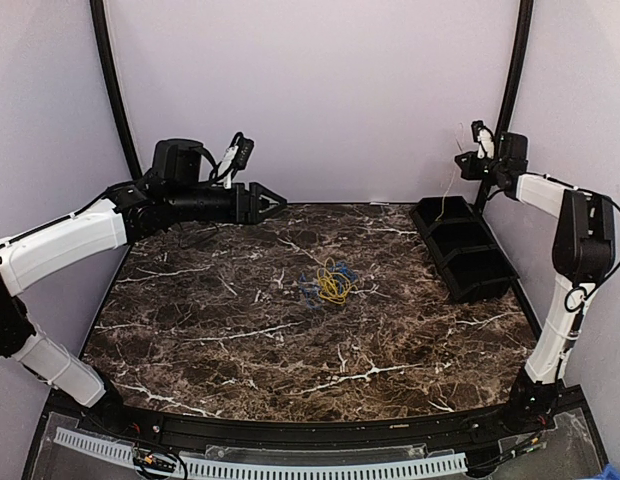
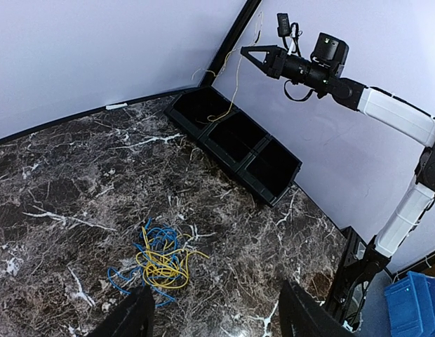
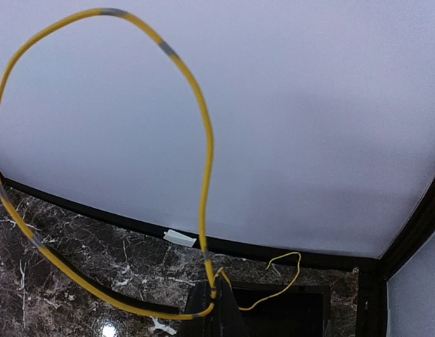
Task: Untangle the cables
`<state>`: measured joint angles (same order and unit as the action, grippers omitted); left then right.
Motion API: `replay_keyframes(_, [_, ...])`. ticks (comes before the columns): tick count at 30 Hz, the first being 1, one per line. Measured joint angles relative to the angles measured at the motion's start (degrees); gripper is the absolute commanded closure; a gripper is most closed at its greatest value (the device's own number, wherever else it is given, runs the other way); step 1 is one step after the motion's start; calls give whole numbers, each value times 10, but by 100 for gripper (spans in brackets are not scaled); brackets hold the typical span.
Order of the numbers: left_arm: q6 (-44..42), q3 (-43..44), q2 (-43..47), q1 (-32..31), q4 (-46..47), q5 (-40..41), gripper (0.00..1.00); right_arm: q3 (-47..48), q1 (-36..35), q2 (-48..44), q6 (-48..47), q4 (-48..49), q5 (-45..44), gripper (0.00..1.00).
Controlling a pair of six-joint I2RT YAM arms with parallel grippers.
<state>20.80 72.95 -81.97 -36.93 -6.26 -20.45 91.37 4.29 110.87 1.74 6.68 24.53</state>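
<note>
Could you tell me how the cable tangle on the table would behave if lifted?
Probably floppy: the yellow cable in the right gripper bends in a loose loop. Likely light, as the strands look thin. The tangle may well come up as one clump, since yellow and blue loops interlace.

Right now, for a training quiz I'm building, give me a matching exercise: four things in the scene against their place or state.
1 left fingers
2 right fingers
3 cable tangle
4 black tray

A middle of the table
B apart, empty
C far right corner
D pinching a yellow cable

Pairs: 1-B, 2-D, 3-A, 4-C
</note>
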Motion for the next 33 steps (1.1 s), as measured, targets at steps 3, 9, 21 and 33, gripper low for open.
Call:
replay_keyframes(3, [0,0,0,0,2,-1,36,-7,0,0,0,-13,-1,100])
replay_keyframes(9, [0,0,0,0,7,-2,36,-30,0,-12,3,-38,-2,100])
replay_keyframes(21, [2,-4,0,0,10,-4,36,-33,0,-13,27,-101,-10,100])
replay_keyframes(33, [2,-8,-5,0,19,-14,37,-76,0,-84,25,-82,2,100])
